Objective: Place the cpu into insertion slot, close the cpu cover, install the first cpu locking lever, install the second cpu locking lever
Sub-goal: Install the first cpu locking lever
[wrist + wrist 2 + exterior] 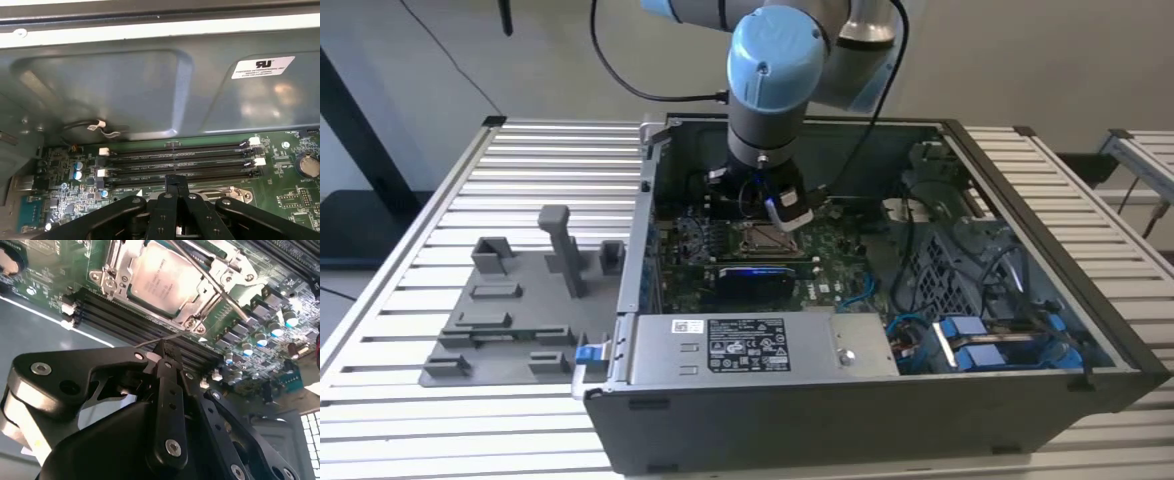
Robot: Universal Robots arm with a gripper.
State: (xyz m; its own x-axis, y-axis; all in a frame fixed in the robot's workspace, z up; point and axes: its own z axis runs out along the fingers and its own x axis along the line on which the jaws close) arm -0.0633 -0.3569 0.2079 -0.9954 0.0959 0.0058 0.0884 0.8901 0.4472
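The cpu (157, 280) lies flat in the insertion slot (112, 270) on the green board, and the metal cover (207, 290) is down around its edges. One thin locking lever (212, 284) runs slantwise over the cover's side. A second thin lever (150, 342) sticks out from the slot's corner and ends right at my fingertips. My black gripper (162, 347) is shut, its tips touching or just over that lever's end. In the exterior view the gripper (781, 210) hangs inside the open case just above the slot (765, 238). In the first wrist view the shut gripper (176, 181) is by the memory slots.
Black memory slots (175, 160) run alongside the socket. The grey case wall (125, 85) rises close behind them. A power supply (747, 345) sits at the case front, with blue cables (974, 345) toward the exterior view's right. A grey fixture plate (520, 310) lies outside on the slatted table.
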